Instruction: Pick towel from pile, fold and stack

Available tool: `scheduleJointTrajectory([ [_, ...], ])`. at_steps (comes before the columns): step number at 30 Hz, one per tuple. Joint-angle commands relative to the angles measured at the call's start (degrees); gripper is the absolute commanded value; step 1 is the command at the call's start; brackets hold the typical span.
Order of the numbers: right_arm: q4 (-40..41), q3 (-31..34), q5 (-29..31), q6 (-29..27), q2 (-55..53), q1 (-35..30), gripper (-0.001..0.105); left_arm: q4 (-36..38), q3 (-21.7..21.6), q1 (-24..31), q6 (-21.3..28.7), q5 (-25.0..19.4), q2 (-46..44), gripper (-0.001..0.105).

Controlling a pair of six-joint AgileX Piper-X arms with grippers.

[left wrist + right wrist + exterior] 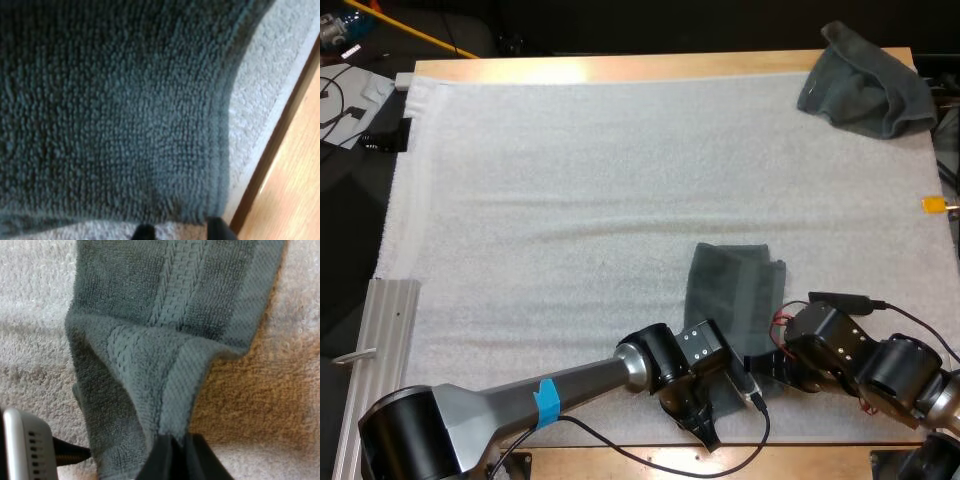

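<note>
Likely soft and light, the towel (735, 295) lies at five o'clock on the mat (570, 200), limp enough to sag; corners give the best hold. My right gripper (172, 456) is clenched on its raised hem, my left gripper (177, 232) released at its near edge.

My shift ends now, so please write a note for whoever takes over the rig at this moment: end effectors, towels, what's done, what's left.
Left end effector: open, at the near edge of the flat towel.
Right end effector: shut on the flat towel, pinching up a ridge of it.
Crumpled towel: at the far right corner of the mat.
Done: one towel laid out near the mat's front edge; it looks partly folded.
Left: finish that fold, set it down as the stack, then fold the crumpled towel.
</note>
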Motion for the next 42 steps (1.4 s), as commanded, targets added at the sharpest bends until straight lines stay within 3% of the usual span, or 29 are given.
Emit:
scheduleJointTrajectory([
  [1,0.27,-0.33,0.16,-0.01,-0.08,0.09,0.0,0.98,-0.43,-0.13,-0.61,0.17,0.26,0.017],
  [6,0.39,-0.31,-0.17,-0.31,-0.34,-0.03,0.0,1.15,-0.66,-0.11,-0.41,0.04,0.07,0.0],
  [15,-1.25,-0.24,-0.75,-1.56,-0.07,-0.04,0.0,5.67,-2.74,0.01,-0.1,-0.04,-6.42,0.0],
  [26,3.44,-5.95,2.72,-3.15,0.28,0.08,0.0,13.33,-2.05,2.02,1.02,-8.69,-21.05,0.0],
  [33,2.0,-4.1,1.62,-2.57,-0.05,-0.05,0.0,9.6,-2.06,0.55,1.3,-6.6,-15.38,0.0],
  [37,2.17,-4.13,1.46,-2.56,0.12,-0.02,0.0,7.86,-2.01,0.49,1.72,-6.57,-14.49,0.014],
  [42,2.07,-4.09,1.42,-2.81,0.27,-0.1,0.0,5.7,-1.98,0.16,2.08,-6.71,-13.08,0.049],
])
